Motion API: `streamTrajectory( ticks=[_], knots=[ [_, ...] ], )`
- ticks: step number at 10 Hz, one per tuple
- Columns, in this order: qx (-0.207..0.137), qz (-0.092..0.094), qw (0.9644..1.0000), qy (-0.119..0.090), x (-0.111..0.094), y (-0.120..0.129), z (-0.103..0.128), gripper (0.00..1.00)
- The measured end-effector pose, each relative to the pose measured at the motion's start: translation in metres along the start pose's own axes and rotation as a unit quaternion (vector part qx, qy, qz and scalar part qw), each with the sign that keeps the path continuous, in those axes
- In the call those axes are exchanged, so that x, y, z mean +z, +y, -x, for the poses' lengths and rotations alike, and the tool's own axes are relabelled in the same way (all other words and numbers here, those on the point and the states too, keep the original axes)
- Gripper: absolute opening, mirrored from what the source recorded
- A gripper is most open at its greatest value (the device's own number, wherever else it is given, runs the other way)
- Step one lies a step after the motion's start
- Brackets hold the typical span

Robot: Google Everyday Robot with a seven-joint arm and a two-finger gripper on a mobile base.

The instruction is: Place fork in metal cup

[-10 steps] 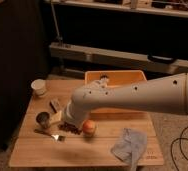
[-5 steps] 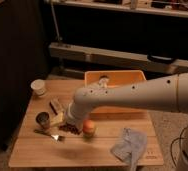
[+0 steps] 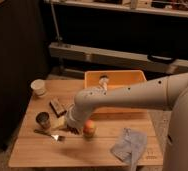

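Observation:
The fork (image 3: 49, 134) lies flat on the wooden table (image 3: 82, 150) at the front left, dark handle to the left, shiny head to the right. The metal cup (image 3: 43, 120) stands upright just behind it, dark grey and shiny. My gripper (image 3: 73, 128) hangs at the end of the big white arm (image 3: 132, 95), low over the table, just right of the fork's head and right of the metal cup. It is beside the fork, apart from the cup.
A white cup (image 3: 38, 87) stands at the back left. A small dark block (image 3: 57, 106) lies behind the metal cup. An orange fruit (image 3: 89, 128) sits right of the gripper. An orange tray (image 3: 116, 81) is at the back; a crumpled grey cloth (image 3: 129, 145) is at the front right.
The arm's elbow has shifted slightly; the gripper has moved lower beside the fork. The fork, the cup and the other objects have not moved.

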Motion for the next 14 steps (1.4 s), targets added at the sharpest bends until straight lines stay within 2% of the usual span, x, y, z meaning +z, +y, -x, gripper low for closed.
streamTrajectory(
  ticks=[2,7,14],
  knots=[
    [-0.004,0.001,0.9999,0.012,0.008,0.002,-0.003,0.57],
    [-0.014,-0.010,0.9993,0.034,0.025,0.008,-0.008,0.57],
    [-0.016,-0.006,0.9993,0.032,0.020,0.007,-0.009,0.57]
  ],
)
